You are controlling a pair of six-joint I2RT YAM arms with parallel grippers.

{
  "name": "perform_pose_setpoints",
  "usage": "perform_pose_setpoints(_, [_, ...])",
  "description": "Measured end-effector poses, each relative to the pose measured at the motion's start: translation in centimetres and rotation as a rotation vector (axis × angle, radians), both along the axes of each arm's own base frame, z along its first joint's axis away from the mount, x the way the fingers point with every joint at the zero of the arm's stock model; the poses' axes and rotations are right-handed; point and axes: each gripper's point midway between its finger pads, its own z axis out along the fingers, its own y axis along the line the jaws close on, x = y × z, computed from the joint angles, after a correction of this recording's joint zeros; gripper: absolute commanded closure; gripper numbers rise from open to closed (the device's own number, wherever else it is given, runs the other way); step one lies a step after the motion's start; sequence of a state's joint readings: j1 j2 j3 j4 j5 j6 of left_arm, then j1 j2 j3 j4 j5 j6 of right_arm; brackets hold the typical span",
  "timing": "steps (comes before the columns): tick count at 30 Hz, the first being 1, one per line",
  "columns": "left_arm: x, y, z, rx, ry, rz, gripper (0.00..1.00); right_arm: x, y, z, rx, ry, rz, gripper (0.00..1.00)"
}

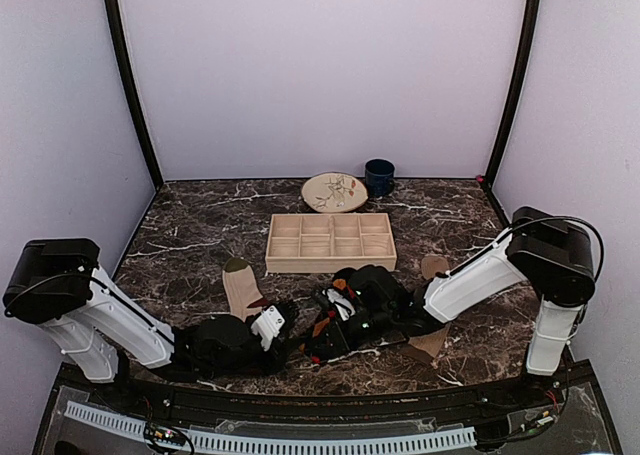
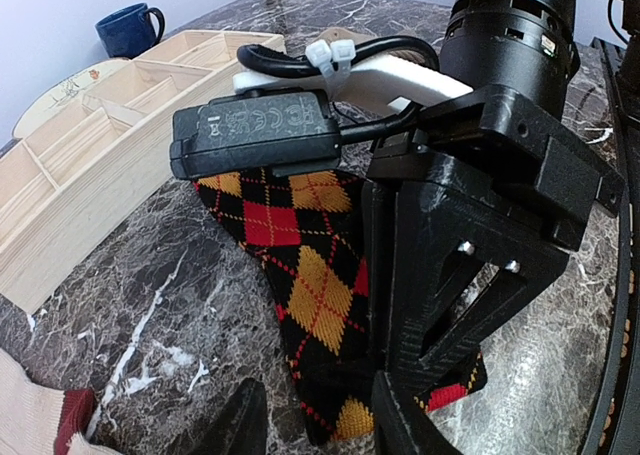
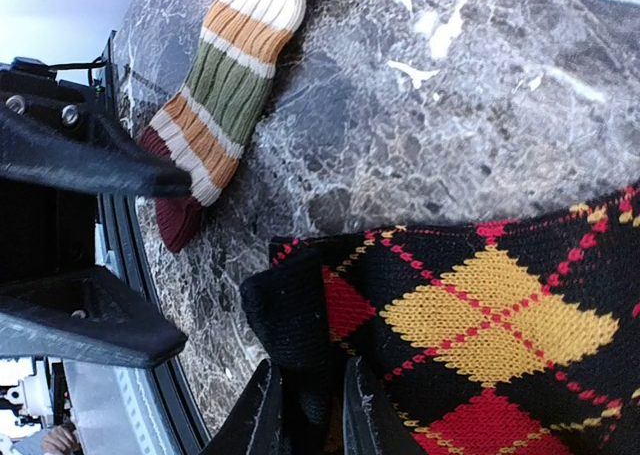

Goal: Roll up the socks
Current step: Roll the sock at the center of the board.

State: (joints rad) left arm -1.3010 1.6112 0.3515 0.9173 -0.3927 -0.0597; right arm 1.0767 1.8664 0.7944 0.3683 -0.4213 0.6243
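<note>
Marble counter [image 1: 200, 235] — a wooden divider tray [image 1: 330, 242] is set at its middle.

Right gripper [image 3: 312, 415]: the fingers are narrowly parted around the black edge of the argyle sock [image 2: 300, 265], which is laid flat by the near edge. Whether it is pinched cannot be told.

Left gripper [image 2: 320, 415]: the fingers are held apart astride one end of that sock, with nothing clamped.

The striped sock [image 3: 225, 85] is laid nearer the left edge. The tan sock [image 1: 432, 267] is half covered toward the right edge.

Risk — with a slack hold the edge may be dropped, so the fabric is bunched rather than rolled.

A wooden tray [image 1: 330, 263] lies on the marble table [image 1: 200, 235]. Behind it stand a plate [image 1: 334, 192] and a blue mug [image 1: 379, 177].
</note>
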Motion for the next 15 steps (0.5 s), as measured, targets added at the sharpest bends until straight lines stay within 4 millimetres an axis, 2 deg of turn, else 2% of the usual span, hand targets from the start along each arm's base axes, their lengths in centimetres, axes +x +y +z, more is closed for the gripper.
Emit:
perform_pose_setpoints(3, [-0.06,0.0,0.08,-0.001,0.003,-0.002,0.63,0.35,0.08,0.02,-0.012,-0.019,-0.004,0.78])
perform_pose_setpoints(15, [-0.18,-0.46,-0.31,0.004,0.02,-0.001,0.76,1.01,0.0,0.01,-0.052,-0.059,-0.014,0.77])
